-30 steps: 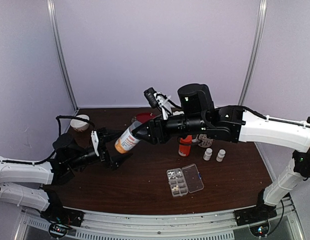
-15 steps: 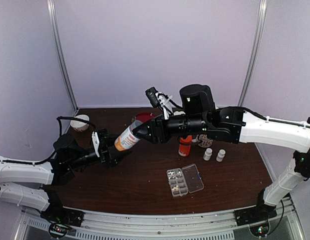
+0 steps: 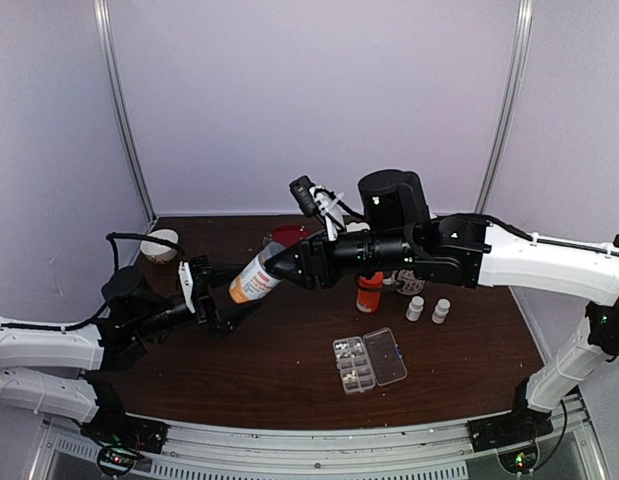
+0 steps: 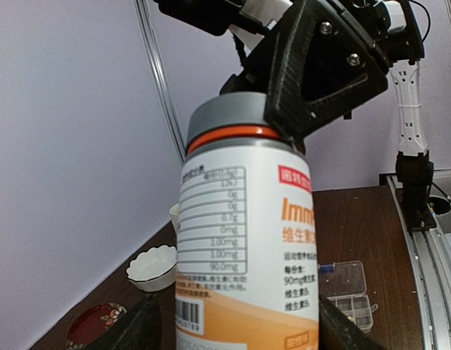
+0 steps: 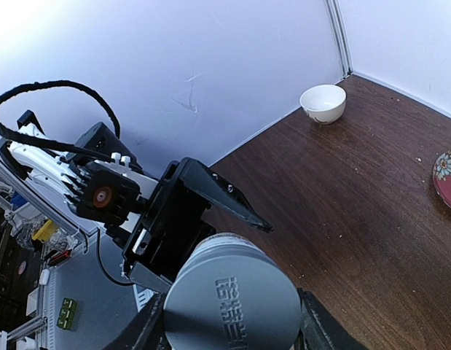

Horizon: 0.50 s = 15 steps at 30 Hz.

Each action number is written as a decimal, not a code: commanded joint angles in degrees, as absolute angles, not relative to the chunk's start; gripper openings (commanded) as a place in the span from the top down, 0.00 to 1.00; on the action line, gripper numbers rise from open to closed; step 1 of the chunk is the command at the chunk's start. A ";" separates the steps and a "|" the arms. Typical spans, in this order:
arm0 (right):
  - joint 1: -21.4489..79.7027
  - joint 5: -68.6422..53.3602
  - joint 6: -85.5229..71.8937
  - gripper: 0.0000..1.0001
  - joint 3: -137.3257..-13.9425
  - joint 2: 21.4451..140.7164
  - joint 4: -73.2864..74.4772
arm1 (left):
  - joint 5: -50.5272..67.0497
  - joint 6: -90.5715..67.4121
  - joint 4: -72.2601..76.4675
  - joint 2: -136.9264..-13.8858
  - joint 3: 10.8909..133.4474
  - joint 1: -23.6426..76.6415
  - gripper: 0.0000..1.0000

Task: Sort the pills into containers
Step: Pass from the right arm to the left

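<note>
Top external showed a smooth cylindrical bottle [image 3: 251, 282] with its base between the left end effector's still-open fingers and clamped at its grey cap [image 4: 226, 117] by the right end effector [image 3: 281, 262]. Pale pills [image 3: 355, 364] sat in the clear rectangular pill box [image 3: 370, 361] at the bottle's 4 o'clock on the wood-grain bench [image 3: 289, 370]. Barely anything had shifted since a second before.

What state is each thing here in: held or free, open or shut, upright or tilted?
large bottle, tilted, held at the cap end only.
grey cap, on the large bottle.
left gripper, part open around the large bottle's body.
right gripper, shut on the grey cap.
pill box, lid open, lying flat.
small white bottles, upright, capped.
orange bottle, upright.
white bowl, upright.
</note>
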<state>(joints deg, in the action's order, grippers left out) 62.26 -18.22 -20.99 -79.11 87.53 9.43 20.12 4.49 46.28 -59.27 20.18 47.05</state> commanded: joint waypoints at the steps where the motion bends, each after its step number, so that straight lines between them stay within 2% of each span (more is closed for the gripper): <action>1: 62.05 -18.38 -20.66 0.73 -79.19 85.80 7.74 | 19.30 4.20 48.76 -58.40 20.30 47.09 0.31; 5: 62.05 -18.72 -20.71 0.72 -79.21 85.96 7.64 | 19.62 4.21 48.44 -58.55 20.47 47.11 0.48; 8: 62.05 -19.02 -20.62 0.71 -79.10 86.05 7.43 | 19.98 4.05 48.21 -58.78 20.76 47.10 0.58; 10: 62.05 -20.05 -20.10 0.67 -79.13 86.11 7.59 | 20.16 3.97 48.25 -58.77 20.74 47.09 0.63; 12: 62.05 -20.15 -19.15 0.59 -79.35 86.01 8.43 | 20.23 3.96 48.29 -58.76 20.53 47.09 0.65; 15: 62.05 -19.20 -16.84 0.32 -79.86 85.25 11.84 | 20.57 4.48 48.40 -58.63 20.12 47.10 0.68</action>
<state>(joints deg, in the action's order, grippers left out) 62.22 -18.48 -20.08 -79.13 87.53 9.39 20.21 4.43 46.11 -59.09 20.16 47.09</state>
